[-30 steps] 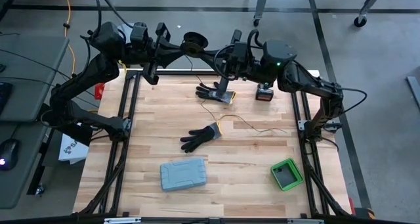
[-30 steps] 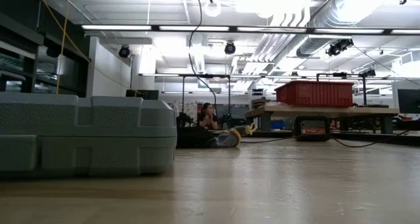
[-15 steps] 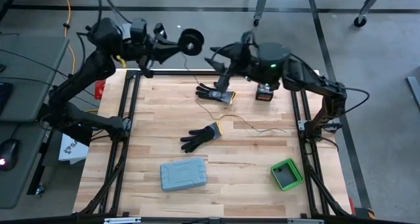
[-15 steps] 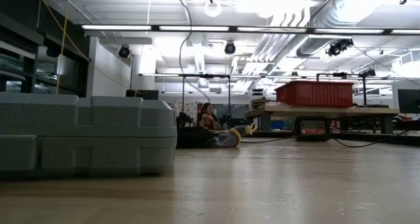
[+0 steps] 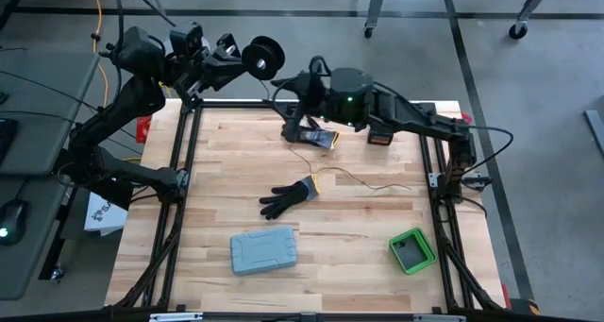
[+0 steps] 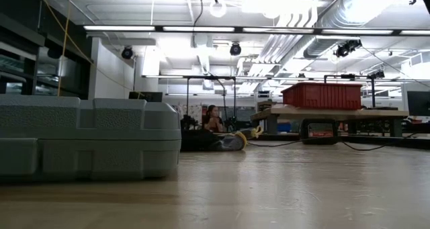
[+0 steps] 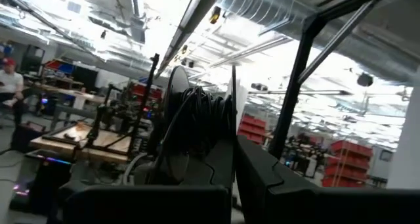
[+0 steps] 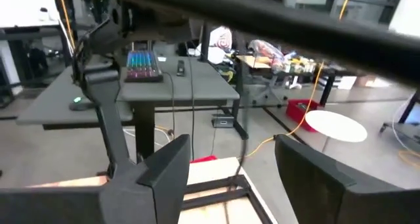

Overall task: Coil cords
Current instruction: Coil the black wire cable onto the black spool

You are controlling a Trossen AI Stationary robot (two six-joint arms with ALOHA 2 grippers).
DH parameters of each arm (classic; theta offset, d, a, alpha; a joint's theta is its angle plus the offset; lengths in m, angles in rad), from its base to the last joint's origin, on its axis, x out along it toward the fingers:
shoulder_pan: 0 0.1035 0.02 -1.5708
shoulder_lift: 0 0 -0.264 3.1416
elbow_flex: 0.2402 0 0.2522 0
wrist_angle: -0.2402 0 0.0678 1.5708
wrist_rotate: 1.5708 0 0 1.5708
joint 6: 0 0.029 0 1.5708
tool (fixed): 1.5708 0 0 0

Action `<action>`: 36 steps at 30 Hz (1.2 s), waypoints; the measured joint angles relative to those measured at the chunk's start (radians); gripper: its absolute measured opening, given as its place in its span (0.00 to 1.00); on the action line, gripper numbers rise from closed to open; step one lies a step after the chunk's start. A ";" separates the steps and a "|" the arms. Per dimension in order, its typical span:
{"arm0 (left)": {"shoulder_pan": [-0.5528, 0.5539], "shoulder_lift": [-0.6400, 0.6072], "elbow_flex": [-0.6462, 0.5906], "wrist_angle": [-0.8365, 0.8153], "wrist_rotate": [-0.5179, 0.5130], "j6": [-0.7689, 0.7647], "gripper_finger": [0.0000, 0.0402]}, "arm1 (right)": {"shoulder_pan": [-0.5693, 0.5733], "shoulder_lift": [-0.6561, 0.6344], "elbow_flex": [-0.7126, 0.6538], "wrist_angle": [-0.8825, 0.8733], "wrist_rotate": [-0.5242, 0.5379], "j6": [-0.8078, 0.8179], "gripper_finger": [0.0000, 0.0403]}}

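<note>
Black coil (image 5: 263,56); grey-blue case (image 5: 263,251); green box (image 5: 412,250); black gloves (image 5: 288,198); pale wood table (image 5: 359,223)

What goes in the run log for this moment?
left gripper: shut on coil, held above table's far edge | right gripper: open, empty, over far glove | loose wire: trails on table

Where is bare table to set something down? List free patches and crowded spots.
Free: the wooden table left of the black work glove, and between the grey plastic case and green box. Crowded: the far edge, around the second glove and thin dark wire.
</note>
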 joint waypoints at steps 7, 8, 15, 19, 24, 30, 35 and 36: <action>-0.006 0.002 0.000 0.015 -0.011 -0.012 0.00 | -0.001 0.018 0.000 0.022 0.019 0.022 0.51; -0.006 0.002 0.000 0.017 -0.012 -0.011 0.00 | 0.000 0.017 0.000 0.026 0.026 0.027 0.49; -0.006 0.002 0.000 0.021 -0.013 -0.011 0.00 | -0.011 0.017 0.000 0.047 0.071 0.052 0.28; -0.006 0.002 0.000 0.031 -0.016 -0.011 0.00 | -0.012 0.017 0.000 0.056 0.067 0.065 0.20; -0.006 0.002 0.000 0.031 -0.031 -0.010 0.00 | -0.010 0.024 0.000 0.080 0.056 0.104 0.17; -0.006 0.002 0.000 0.031 -0.034 -0.011 0.00 | -0.011 0.043 0.000 0.120 0.042 0.095 0.18; -0.006 0.002 0.000 0.031 -0.038 -0.010 0.00 | -0.011 0.046 0.000 0.116 0.044 0.077 0.07; -0.006 0.002 0.000 0.031 -0.047 -0.010 0.00 | -0.008 0.045 0.000 0.116 0.042 0.071 0.04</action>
